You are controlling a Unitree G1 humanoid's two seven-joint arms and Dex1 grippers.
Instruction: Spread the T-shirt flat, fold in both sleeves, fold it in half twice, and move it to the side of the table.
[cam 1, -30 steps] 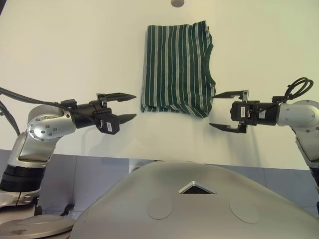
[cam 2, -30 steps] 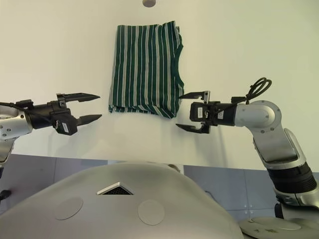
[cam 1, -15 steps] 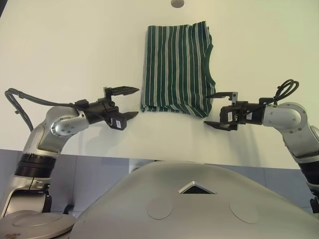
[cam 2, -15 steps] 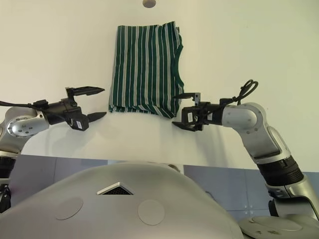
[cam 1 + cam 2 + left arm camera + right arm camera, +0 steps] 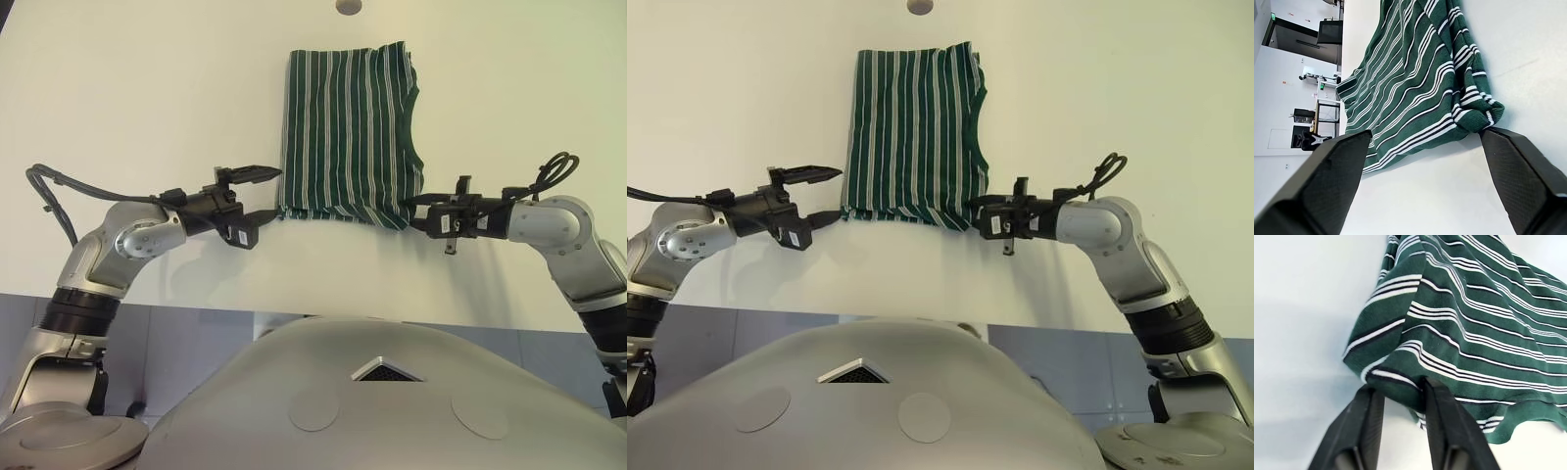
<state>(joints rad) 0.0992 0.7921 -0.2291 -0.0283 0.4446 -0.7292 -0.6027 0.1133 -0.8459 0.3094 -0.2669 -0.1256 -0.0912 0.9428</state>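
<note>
The green T-shirt (image 5: 348,127) with white stripes lies folded into a narrow rectangle on the white table (image 5: 137,98). My left gripper (image 5: 277,193) is open at the shirt's near-left corner, one finger over the hem and one at table level. In the left wrist view that corner (image 5: 1484,115) sits just inside one of the fingertips (image 5: 1498,139). My right gripper (image 5: 413,213) is at the near-right corner, its fingers drawn close together. In the right wrist view, the right gripper (image 5: 1400,387) pinches the bunched corner of the cloth (image 5: 1396,367).
A small round grey disc (image 5: 348,6) sits at the table's far edge. The table's near edge (image 5: 294,309) runs well below both grippers. Bare tabletop lies to the left and right of the shirt.
Both grippers moved inward to the shirt's near corners. The right gripper turned its wrist and closed from wide open onto the near-right corner. The left stayed open.
</note>
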